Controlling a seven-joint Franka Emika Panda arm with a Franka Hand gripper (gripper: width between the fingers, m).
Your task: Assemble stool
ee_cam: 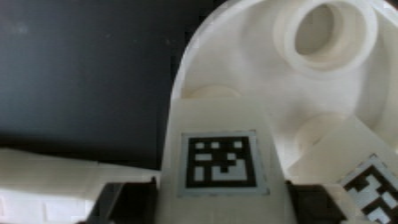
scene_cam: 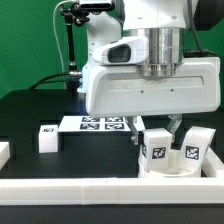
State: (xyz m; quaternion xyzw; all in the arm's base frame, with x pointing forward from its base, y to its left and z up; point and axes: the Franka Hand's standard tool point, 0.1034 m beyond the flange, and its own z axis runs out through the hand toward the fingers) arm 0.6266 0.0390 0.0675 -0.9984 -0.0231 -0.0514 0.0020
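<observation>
fingers point(scene_cam: 140, 128) clasping tagged leg point(scene_cam: 155, 152), gripper point(scene_cam: 159, 138) pointing straight down

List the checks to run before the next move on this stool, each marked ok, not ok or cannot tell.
1. Claw closed on the held leg: ok.
2. Held leg upright: ok.
3. Held leg fully seated in the seat: cannot tell.
4. Open hole in the seat unobstructed: ok.
5. Neighbouring leg clear of the claw: cannot tell.
6. Spare leg lying free at the exterior view's left: ok.
</observation>
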